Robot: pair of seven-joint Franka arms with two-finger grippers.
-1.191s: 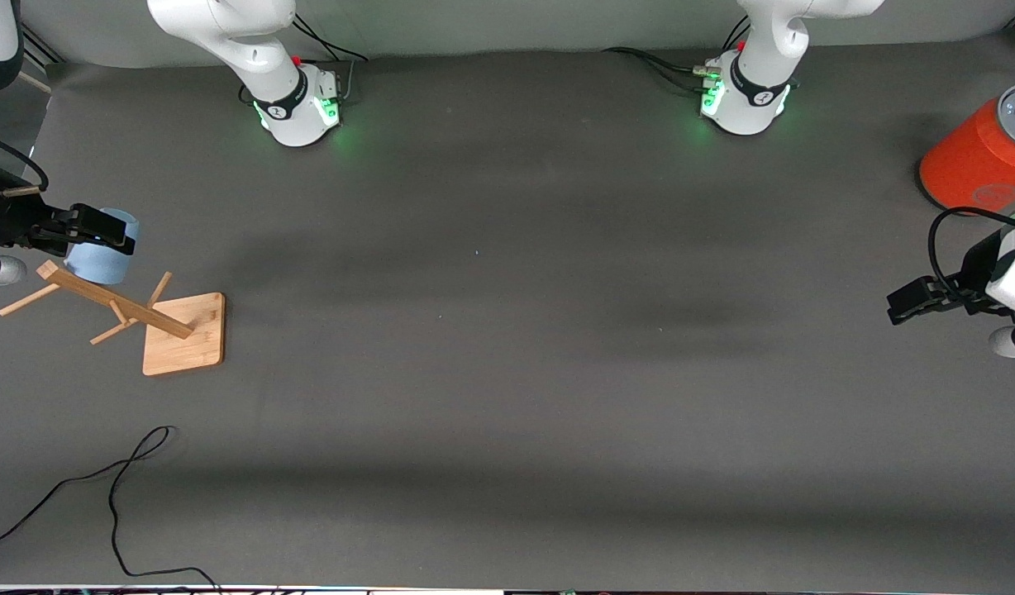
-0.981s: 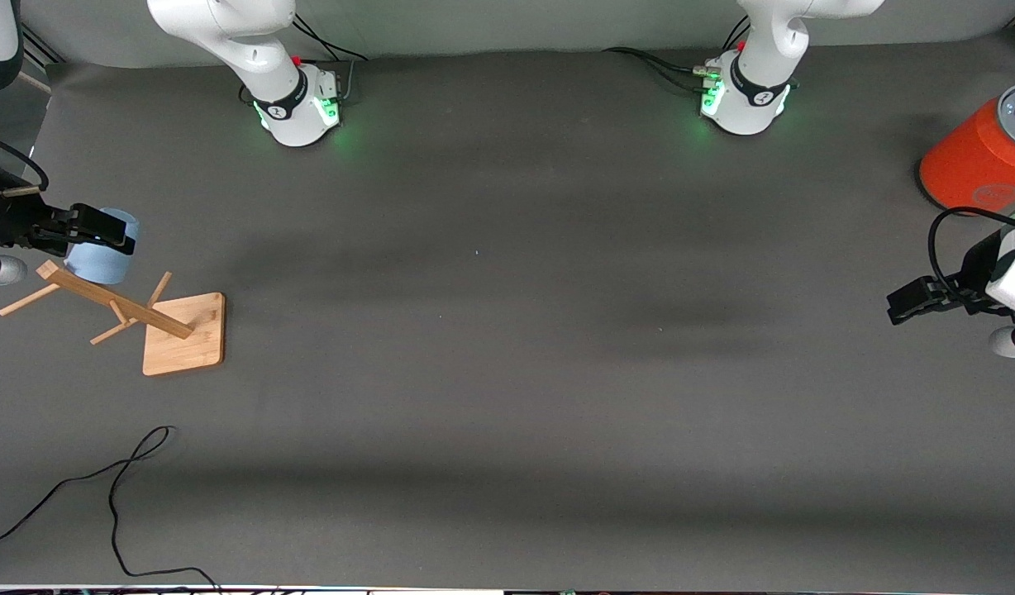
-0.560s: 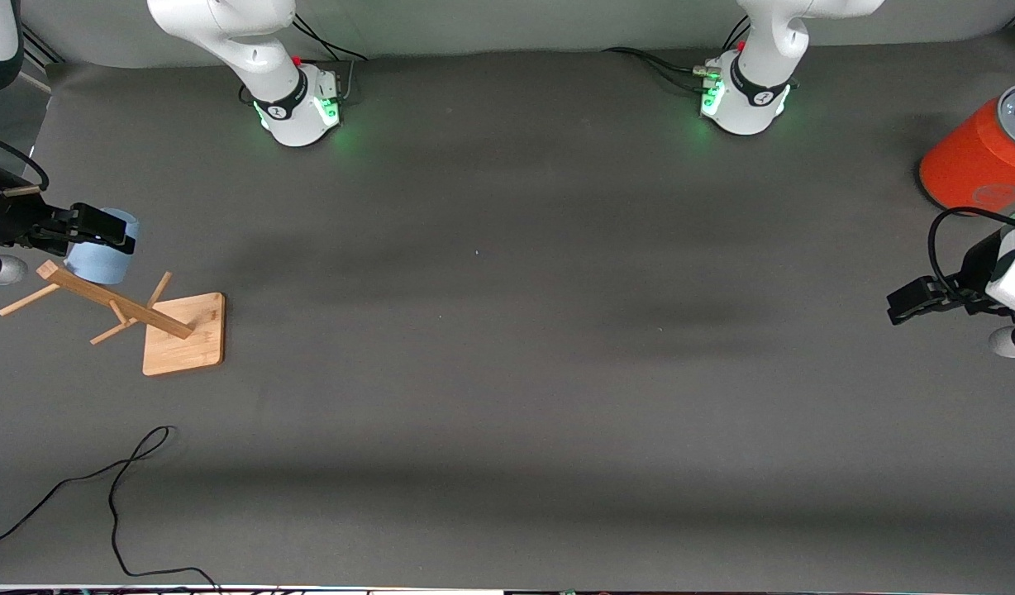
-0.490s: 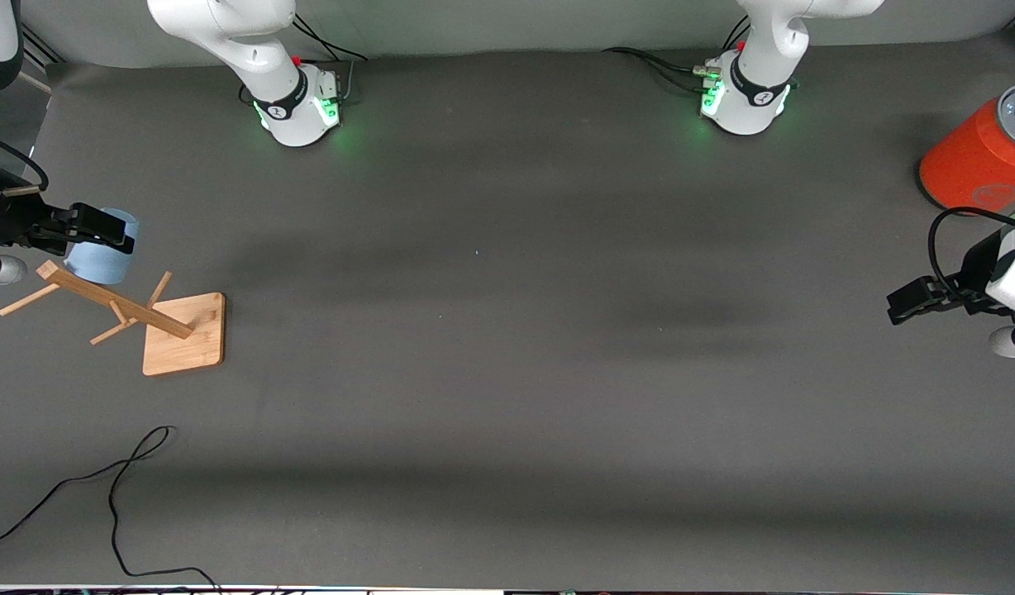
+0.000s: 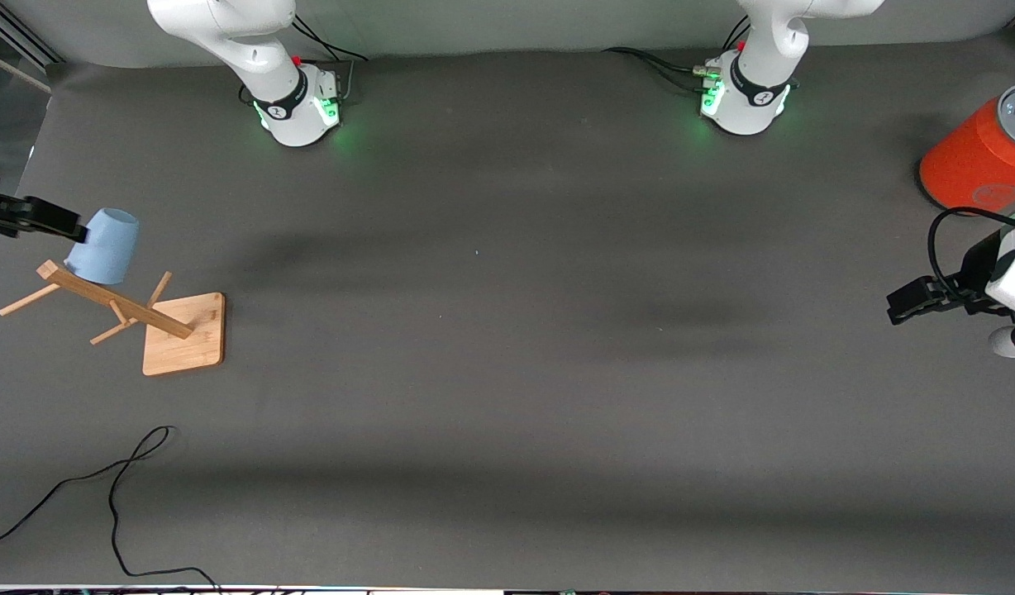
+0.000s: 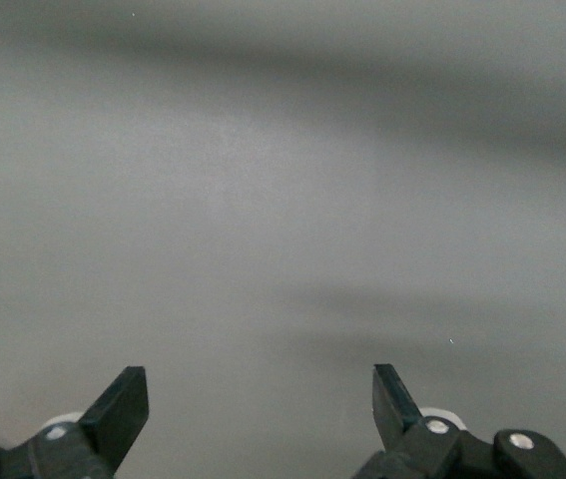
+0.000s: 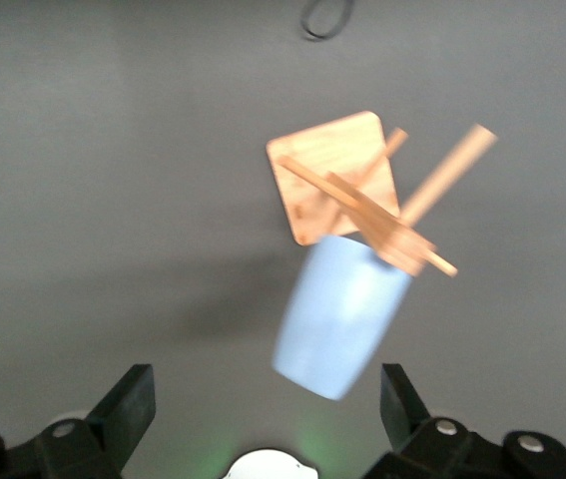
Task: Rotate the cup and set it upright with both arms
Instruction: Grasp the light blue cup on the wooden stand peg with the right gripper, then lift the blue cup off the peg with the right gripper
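Observation:
The light-blue cup (image 5: 104, 245) hangs mouth-down and tilted on a peg of the wooden rack (image 5: 185, 335) at the right arm's end of the table. My right gripper (image 5: 65, 225) is open and empty. It is above the cup and short of it, with both fingertips well clear of the cup's wall. In the right wrist view the cup (image 7: 340, 314) hangs from the rack (image 7: 337, 175), out ahead of my open right gripper (image 7: 268, 399). My left gripper (image 5: 898, 307) is open and empty and waits at the left arm's end; the left wrist view shows it (image 6: 261, 399) over bare mat.
A large orange-red cylinder (image 5: 970, 161) with a grey top stands at the left arm's end, near the table's edge. A black cable (image 5: 119, 479) lies on the mat, nearer the front camera than the rack.
My right gripper has moved toward the table's edge. The cup stays on the rack. The left arm has not moved.

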